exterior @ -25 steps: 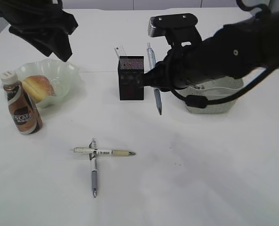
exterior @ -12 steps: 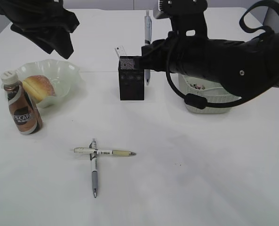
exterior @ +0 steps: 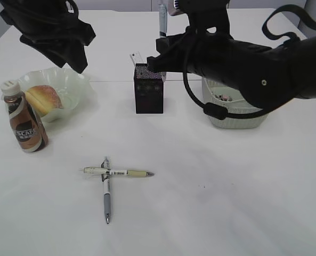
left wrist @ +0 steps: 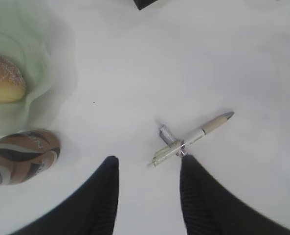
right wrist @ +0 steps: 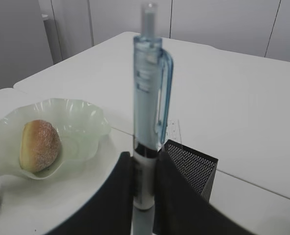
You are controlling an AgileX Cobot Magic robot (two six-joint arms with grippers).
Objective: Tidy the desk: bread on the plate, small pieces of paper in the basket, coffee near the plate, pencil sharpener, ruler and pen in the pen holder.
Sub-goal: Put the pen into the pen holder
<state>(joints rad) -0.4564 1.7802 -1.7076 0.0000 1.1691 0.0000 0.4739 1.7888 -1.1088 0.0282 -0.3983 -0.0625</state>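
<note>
My right gripper (right wrist: 145, 169) is shut on a pale blue pen (right wrist: 147, 98) and holds it upright, just above the black mesh pen holder (exterior: 148, 88). A clear ruler (exterior: 135, 57) stands in that holder. Two more pens (exterior: 118, 172) lie crossed on the table in front. My left gripper (left wrist: 149, 164) hangs open and empty high above them, at the exterior view's top left (exterior: 67, 42). Bread (exterior: 42, 98) lies on the pale green plate (exterior: 75, 80), and the coffee bottle (exterior: 23, 120) stands right next to it. The pencil sharpener is out of view.
The white basket (exterior: 237, 114) stands right of the pen holder, half hidden under my right arm, with small things inside that I cannot make out. Bare white table lies around the crossed pens.
My right gripper has lifted the blue pen up and to the left, from a slant beside the pen holder to upright over it. The left arm shifted slightly right.
</note>
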